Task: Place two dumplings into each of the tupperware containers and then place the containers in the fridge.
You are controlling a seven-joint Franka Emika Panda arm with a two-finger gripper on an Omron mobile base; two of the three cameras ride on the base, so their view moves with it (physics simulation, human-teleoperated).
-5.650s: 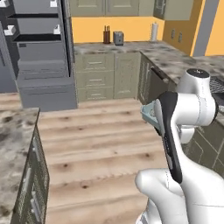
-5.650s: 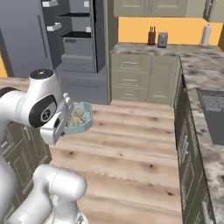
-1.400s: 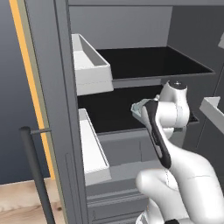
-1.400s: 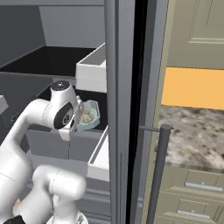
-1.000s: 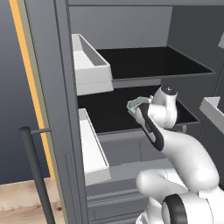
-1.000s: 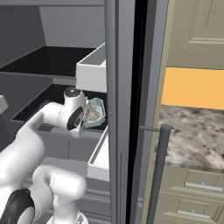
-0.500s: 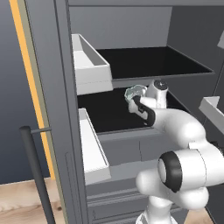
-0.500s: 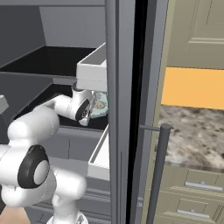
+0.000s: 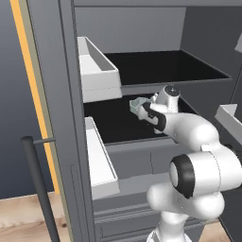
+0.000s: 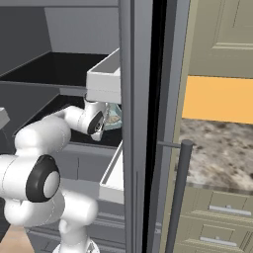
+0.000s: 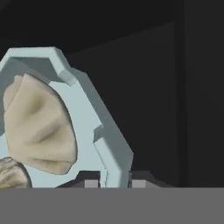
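Note:
My gripper (image 11: 114, 183) is shut on the rim of a pale blue tupperware container (image 11: 83, 100). One dumpling (image 11: 39, 127) lies in it, and a second dumpling (image 11: 11, 175) sits at the lower left edge. In the left base view the arm reaches into the open fridge (image 9: 52, 94), and the gripper (image 9: 144, 109) holds the container (image 9: 138, 105) low over the black middle shelf (image 9: 118, 125). The right base view shows the container (image 10: 114, 118) just past the gripper (image 10: 106, 121), partly hidden by the fridge door (image 10: 136, 148). Whether the container touches the shelf I cannot tell.
White door bins (image 9: 97, 71) (image 9: 99, 160) jut out left of the arm. A black upper shelf (image 9: 165, 66) lies above the hand. A long door handle (image 10: 175, 197) stands in front. A marble counter (image 10: 217, 153) and beige cabinets are at the right.
The arm has stretched forward and carried the container deeper into the fridge, over the middle shelf. The base and the fridge have stayed put over the last second.

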